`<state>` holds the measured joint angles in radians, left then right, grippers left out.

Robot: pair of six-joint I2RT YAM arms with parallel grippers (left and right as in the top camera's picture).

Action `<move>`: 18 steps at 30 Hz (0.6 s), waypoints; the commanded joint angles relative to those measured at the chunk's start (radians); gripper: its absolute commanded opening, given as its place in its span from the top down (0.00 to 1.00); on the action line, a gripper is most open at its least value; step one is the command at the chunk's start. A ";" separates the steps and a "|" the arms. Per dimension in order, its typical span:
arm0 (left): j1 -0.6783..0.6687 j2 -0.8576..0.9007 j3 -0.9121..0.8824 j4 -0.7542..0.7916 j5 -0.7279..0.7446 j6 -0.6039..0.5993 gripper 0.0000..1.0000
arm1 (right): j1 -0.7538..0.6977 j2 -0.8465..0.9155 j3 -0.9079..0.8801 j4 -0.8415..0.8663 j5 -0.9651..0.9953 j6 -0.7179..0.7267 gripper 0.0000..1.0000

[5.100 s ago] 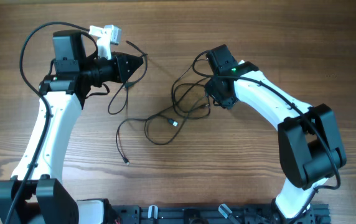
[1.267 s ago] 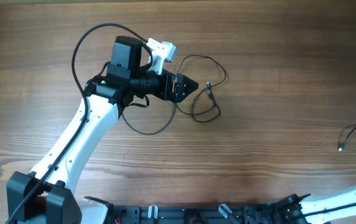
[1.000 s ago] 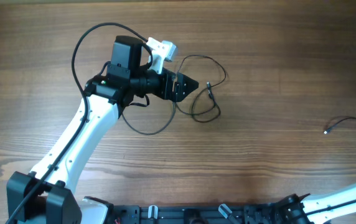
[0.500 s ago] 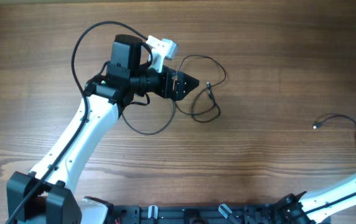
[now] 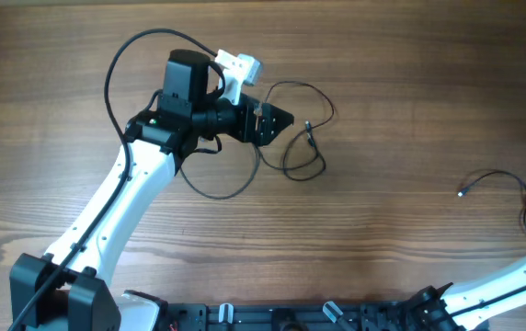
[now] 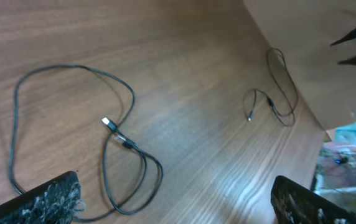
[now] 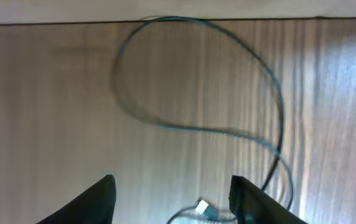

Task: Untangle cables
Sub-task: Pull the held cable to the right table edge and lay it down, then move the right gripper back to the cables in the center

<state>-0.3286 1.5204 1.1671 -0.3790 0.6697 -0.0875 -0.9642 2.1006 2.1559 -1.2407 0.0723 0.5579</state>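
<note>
Hovering mid-table with the left gripper (image 5: 281, 119) fingers (image 6: 53, 198) flung wide and gripping nothing, high over the first cable (image 5: 304, 147), sprawled in loose loops on the table (image 5: 410, 64). Far right: right gripper (image 7: 175, 211) fingers (image 7: 97, 199) parted as well, pinching nothing, above the second cable (image 5: 511, 179), curled flat near the table's edge, well apart from the first.

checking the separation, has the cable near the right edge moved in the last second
Yes. The right cable has shifted left across the table, its plug end now nearer the looped cable at centre, which stayed put.
</note>
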 commanded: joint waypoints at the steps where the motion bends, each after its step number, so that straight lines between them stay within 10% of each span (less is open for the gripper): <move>1: 0.047 0.005 0.010 0.036 -0.079 0.001 0.00 | 0.055 -0.171 0.002 0.005 -0.074 -0.091 0.35; 18: 0.170 -0.126 0.011 -0.110 -0.724 -0.183 0.00 | 1.106 -0.273 -0.004 -0.036 -0.017 -0.344 0.20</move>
<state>-0.1631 1.4151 1.1675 -0.4694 0.0467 -0.2390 0.0528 1.7828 2.1536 -1.2854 0.0120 0.2806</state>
